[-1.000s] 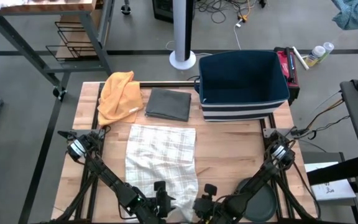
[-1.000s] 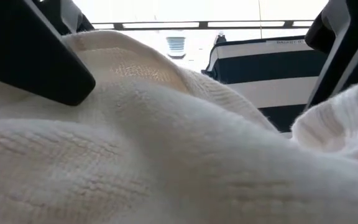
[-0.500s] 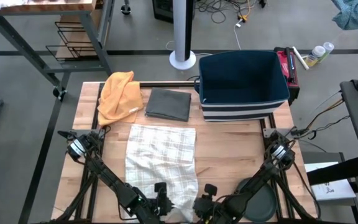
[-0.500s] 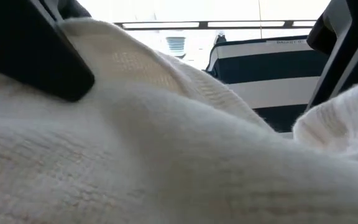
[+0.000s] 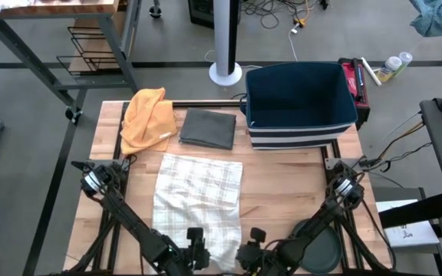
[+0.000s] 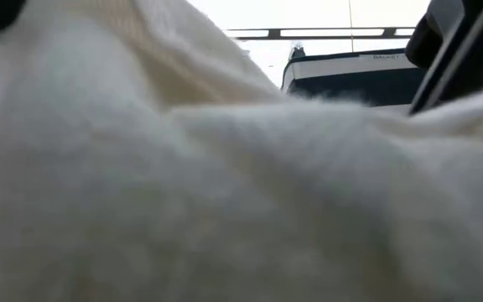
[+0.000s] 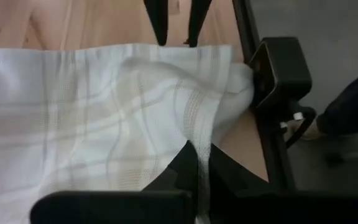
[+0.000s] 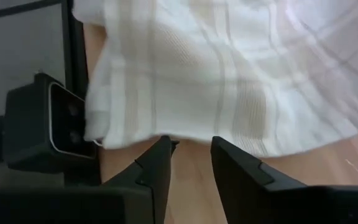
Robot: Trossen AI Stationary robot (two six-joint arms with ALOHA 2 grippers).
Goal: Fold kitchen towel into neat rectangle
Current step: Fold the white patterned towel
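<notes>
Left gripper (image 5: pixel 196 257), high view, near table (image 5: pixel 282 184) edge, pinched on checked towel (image 5: pixel 198 195) lying table-centre; left wrist view, fingers (image 7: pixel 185 168) clamp a fold; right wrist view, right gripper (image 8: pixel 190 152) parted, empty, at hem.

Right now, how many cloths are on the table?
3. The yellow cloth lies bunched at the far left. The folded grey cloth sits beside it, next to the blue bin. The white checked towel is spread at the near middle. More could hide in the bin.
</notes>
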